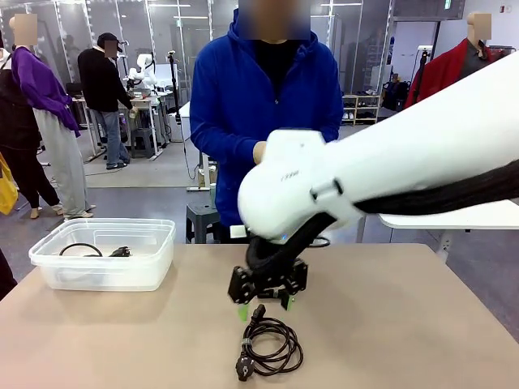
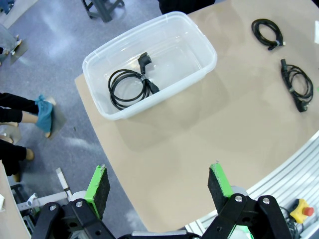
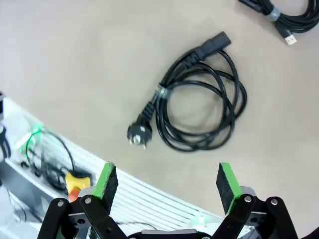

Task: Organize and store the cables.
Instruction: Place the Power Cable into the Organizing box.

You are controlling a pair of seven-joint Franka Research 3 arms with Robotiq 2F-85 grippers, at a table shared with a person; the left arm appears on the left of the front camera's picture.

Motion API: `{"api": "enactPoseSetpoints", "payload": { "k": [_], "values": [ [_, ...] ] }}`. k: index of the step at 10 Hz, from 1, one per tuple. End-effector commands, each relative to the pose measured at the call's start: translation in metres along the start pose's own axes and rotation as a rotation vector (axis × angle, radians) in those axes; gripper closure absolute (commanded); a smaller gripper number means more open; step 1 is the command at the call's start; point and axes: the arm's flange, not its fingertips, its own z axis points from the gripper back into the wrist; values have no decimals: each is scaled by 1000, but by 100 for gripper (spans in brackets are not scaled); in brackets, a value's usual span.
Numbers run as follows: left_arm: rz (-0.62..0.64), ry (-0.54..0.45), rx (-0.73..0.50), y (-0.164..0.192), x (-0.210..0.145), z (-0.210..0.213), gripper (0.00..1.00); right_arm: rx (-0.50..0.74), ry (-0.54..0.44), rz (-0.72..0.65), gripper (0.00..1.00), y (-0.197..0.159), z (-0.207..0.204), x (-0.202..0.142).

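Observation:
A thick black cable coil point(image 1: 272, 348) with chunky plugs lies near the table's front edge. My right gripper point(image 1: 265, 308) hangs open just above it and holds nothing. The right wrist view shows this cable point(image 3: 199, 104) ahead of the open right gripper point(image 3: 167, 181), with a thinner tied cable point(image 3: 279, 12) at the top right. Another cable coil point(image 2: 132, 87) lies inside the clear plastic bin point(image 2: 199, 37). My left gripper point(image 2: 159, 184) is open and empty, high over the table's corner. From there the thin cable point(image 2: 269, 32) and the thick cable point(image 2: 297, 84) lie on the table.
The bin point(image 1: 49, 263) stands at the table's left side. A person in a blue hoodie point(image 1: 268, 97) stands at the far edge, hands point(image 1: 259, 152) held near the chest. An emergency-stop button point(image 2: 299, 211) sits on the frame below the table's near edge point(image 2: 279, 164).

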Motion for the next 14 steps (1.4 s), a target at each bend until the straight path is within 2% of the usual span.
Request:
{"api": "enactPoseSetpoints", "payload": {
  "k": [1, 3, 4, 6, 8, 9, 10, 11, 13, 14],
  "values": [
    [-7, -1, 0, 0, -1, 0, 0, 43, -2, 80, 0, -39, 28, -28],
    [-7, -1, 0, 0, -1, 0, 0, 44, -89, 199, 0, -59, 56, -45],
    [-7, -1, 0, 0, -1, 0, 0, 77, -152, 227, 0, -74, 74, -53],
    [-7, -1, 0, 0, -1, 0, 0, 66, -279, 281, 0, -105, 104, -75],
    [-7, -1, 0, 0, -1, 0, 0, 3, -386, 222, 0, -140, 129, -105],
    [-7, -1, 0, 0, -1, 0, 0, -32, -399, 240, 0, -161, 138, -118],
    [-7, -1, 0, 0, -1, 0, 0, 35, -454, 252, 0, -183, 158, -136],
    [-7, -1, 0, 0, -1, 0, 0, 43, -513, 246, 0, -202, 174, -155],
    [-7, -1, 0, 0, -1, 0, 0, 26, -567, 235, 0, -233, 197, -192],
    [-7, -1, 0, 0, -1, 0, 0, 88, -581, 258, 0, -248, 206, -205]
  ]
}}
